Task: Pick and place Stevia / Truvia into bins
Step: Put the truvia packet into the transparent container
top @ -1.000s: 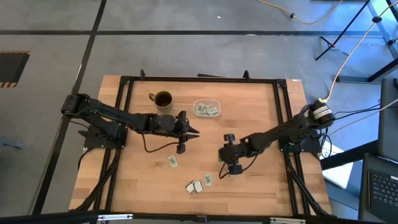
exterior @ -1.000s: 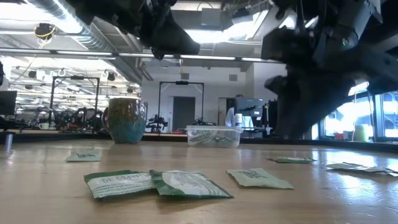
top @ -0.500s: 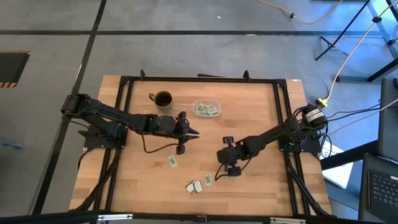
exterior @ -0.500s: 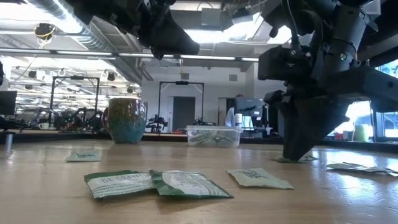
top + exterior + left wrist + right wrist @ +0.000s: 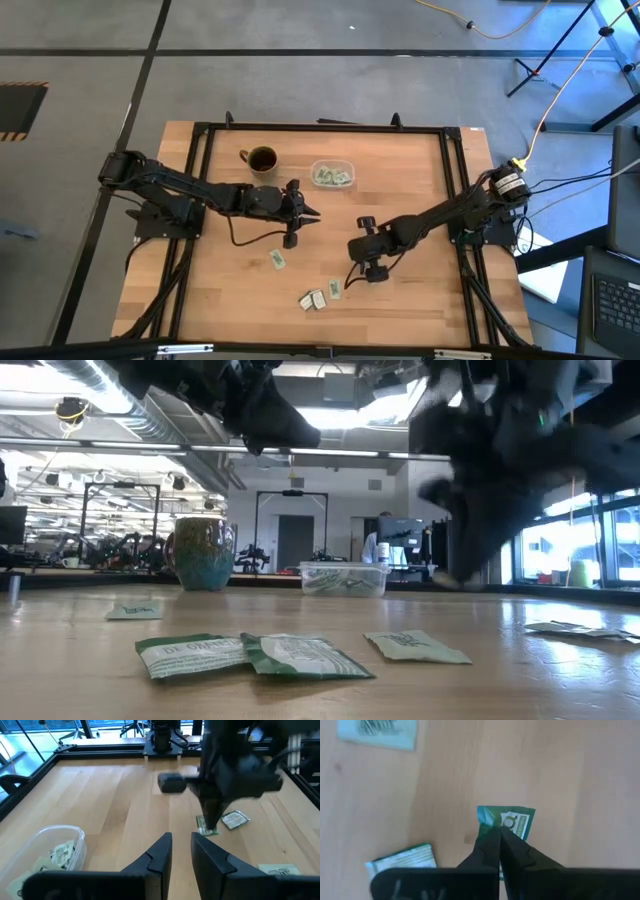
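My right gripper (image 5: 361, 251) is shut on a dark green sachet (image 5: 512, 822) at the table's middle near part; it also shows in the left wrist view (image 5: 206, 828). My left gripper (image 5: 308, 213) hangs open and empty above the table's middle, its fingers (image 5: 161, 851) level. The clear bin (image 5: 332, 174) at the far middle holds several sachets. Loose sachets lie flat on the wood: one (image 5: 278, 260) near the middle, two touching (image 5: 312, 299) near the front, one (image 5: 335, 289) beside my right gripper. My right gripper pinches the dark green sachet near its middle between its two shut fingertips. The fingers come from above, pointing down. The sachet hangs below them (image 5: 203, 825), close over the wood; whether its lower end touches the table I cannot tell.
A brown mug (image 5: 262, 160) stands at the far left of the bin. A black frame (image 5: 200, 200) runs around the table. In the low view one more pale sachet lies to the right. Bare wood lies between the bin and my right gripper.
My right gripper has gone down and a little toward the table's left and near edge, set its fingertips on a sachet on the wood, then begun to rise. That sachet has left its place on the table in the low view.
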